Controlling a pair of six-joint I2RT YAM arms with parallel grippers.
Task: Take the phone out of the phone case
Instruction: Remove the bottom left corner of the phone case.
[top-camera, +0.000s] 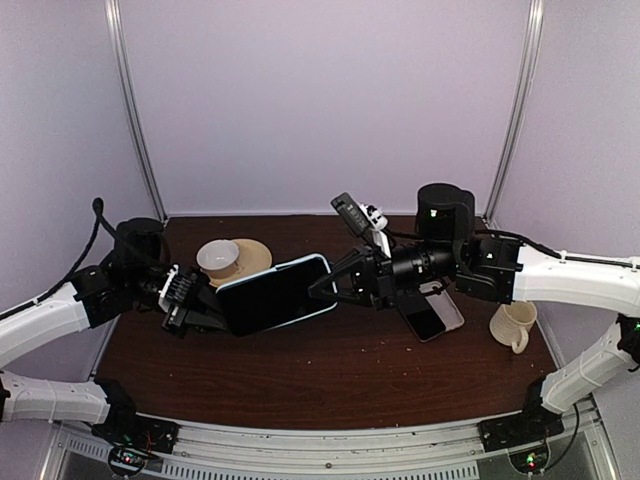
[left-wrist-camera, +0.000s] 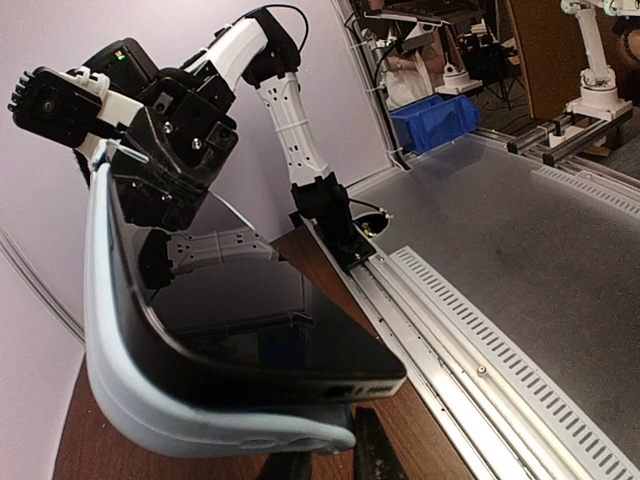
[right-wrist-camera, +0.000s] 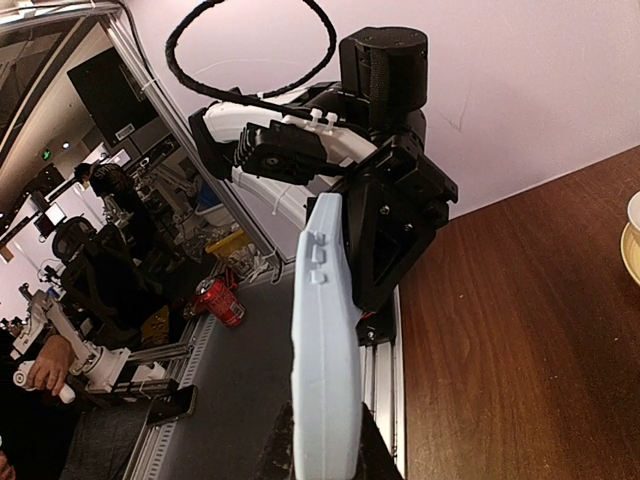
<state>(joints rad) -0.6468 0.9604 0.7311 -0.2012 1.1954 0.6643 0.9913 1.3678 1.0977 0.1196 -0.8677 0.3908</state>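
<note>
Pale-blue phone case (top-camera: 280, 268), phone (top-camera: 275, 298) inside, hangs between the tabletop's (top-camera: 330, 370) side edges, left gripper (top-camera: 205, 308) and right gripper (top-camera: 330, 285) clamped on opposite ends (likely to peel it off).

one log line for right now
phone: inside phone case, held above table | left gripper: shut on phone case | right gripper: shut on phone case | task: not done

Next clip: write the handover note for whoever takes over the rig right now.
Left gripper: fingers shut on the phone case, left end.
Right gripper: shut on its right end.
Phone and case are held in the air between the arms, above the table.
Done: lifted; the case lip looks peeled back at the left end.
Left: phone not out yet; free it.
</note>
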